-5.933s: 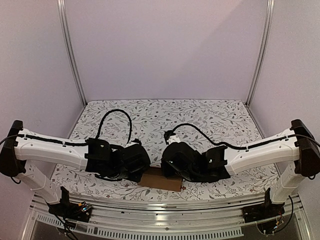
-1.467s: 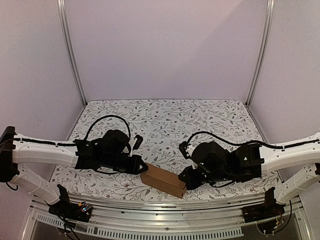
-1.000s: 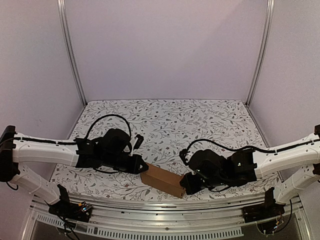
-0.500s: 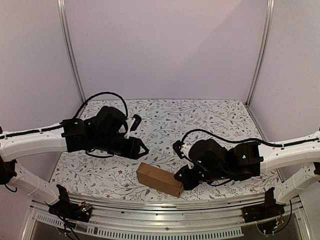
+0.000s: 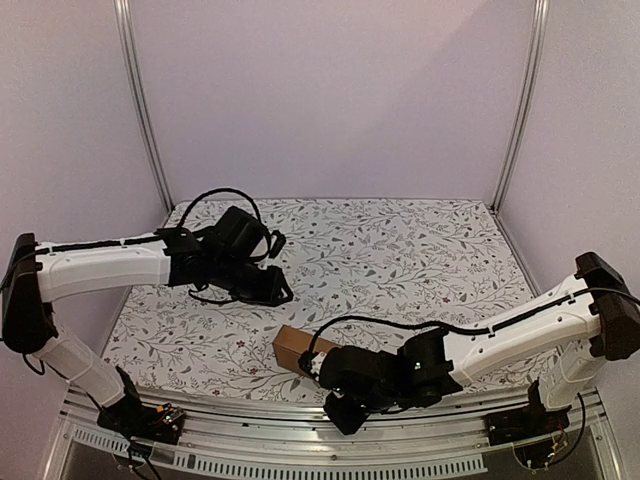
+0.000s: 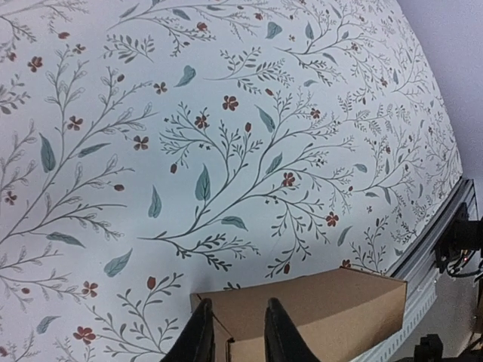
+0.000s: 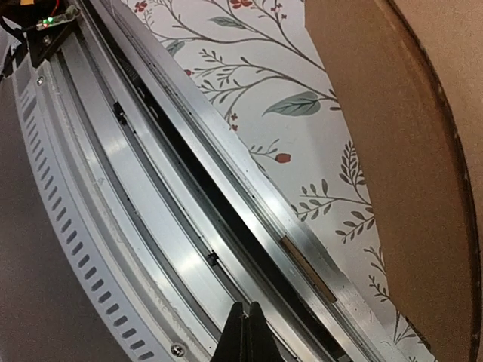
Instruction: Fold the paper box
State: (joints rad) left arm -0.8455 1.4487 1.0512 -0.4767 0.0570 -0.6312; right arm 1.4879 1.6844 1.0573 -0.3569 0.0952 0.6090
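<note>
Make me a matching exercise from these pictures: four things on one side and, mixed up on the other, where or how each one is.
Things
1. paper box
2. left gripper
3. right gripper
4. tablecloth

Places and states
A. fingers shut together, over the metal rail at the table's near edge
B. white, printed with leaves and small flowers
C. brown, lying on the cloth near the front edge
D. fingers slightly apart, holding nothing, up above the cloth

Pairs: 1-C, 2-D, 3-A, 4-B
</note>
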